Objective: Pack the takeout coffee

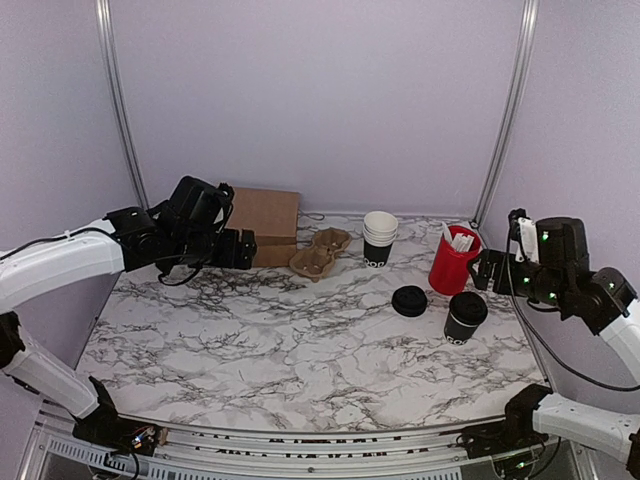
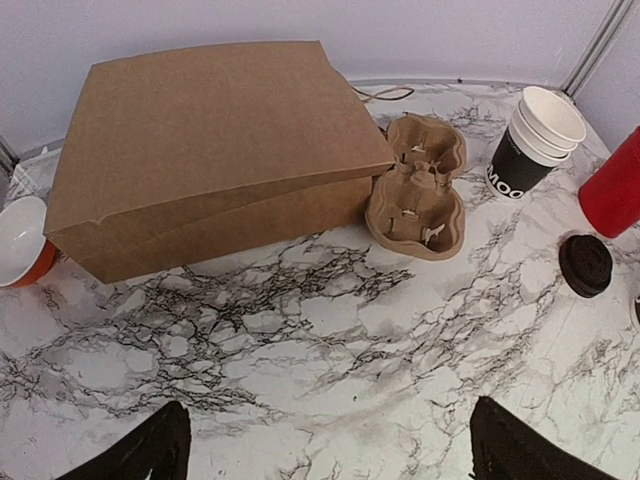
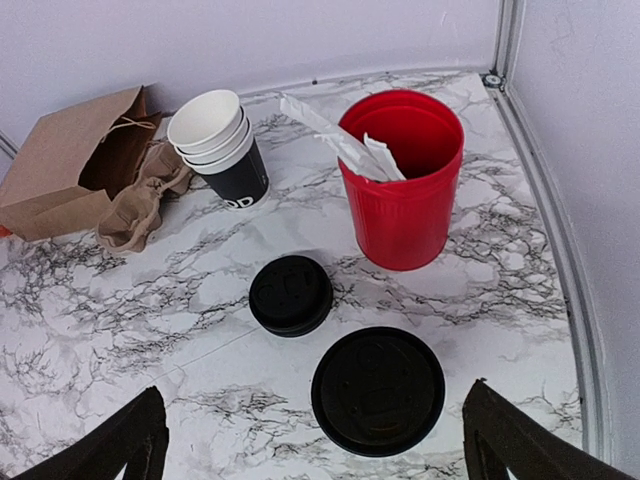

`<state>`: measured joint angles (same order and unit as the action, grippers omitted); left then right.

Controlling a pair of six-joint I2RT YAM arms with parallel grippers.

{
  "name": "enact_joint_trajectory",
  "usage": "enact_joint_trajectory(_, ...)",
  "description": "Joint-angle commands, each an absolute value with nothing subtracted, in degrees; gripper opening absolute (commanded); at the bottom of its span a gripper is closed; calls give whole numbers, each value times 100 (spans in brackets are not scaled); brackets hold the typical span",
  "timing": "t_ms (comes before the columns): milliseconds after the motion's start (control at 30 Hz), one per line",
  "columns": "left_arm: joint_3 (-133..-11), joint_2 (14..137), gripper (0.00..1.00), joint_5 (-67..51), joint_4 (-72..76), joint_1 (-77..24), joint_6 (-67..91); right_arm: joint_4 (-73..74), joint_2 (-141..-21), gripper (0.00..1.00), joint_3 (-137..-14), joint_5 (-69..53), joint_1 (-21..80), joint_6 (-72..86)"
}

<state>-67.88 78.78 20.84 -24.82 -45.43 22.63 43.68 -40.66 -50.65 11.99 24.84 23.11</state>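
The takeout coffee cup is black with white print and stands at the right of the table with its round black lid on. In the right wrist view I see it from above as a black lid. My right gripper is open and empty; in its wrist view it hovers above and just in front of the cup, with a finger out to each side of it. My left gripper is open and empty at the far left; in its wrist view it is over bare marble in front of the brown paper bag.
A loose black lid lies left of the cup. A red tub holding white sticks stands behind it. A stack of white-rimmed cups, a pulp cup carrier and the bag line the back. A red bowl sits left of the bag.
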Motion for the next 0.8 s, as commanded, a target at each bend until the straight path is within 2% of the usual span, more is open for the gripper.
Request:
enact_joint_trajectory(0,-7510,8558,97,2552,-2751,-4526,2379,4214,-3813,100,-5208,1096,2435,1975)
enact_joint_trajectory(233,-9061,9957,91,2876,-3144,-4529,2141,4083,-3500,100,-5059,936,2442,1881)
enact_joint_trajectory(567,-12306,12398,76,3464,-4186,-4526,1659,4012,-3091,100,-4992,825,2441,1863)
enact_joint_trajectory(767,-13971,13758,75,3791,-4700,-4527,1533,4008,-3154,100,-4983,751,2445,1837)
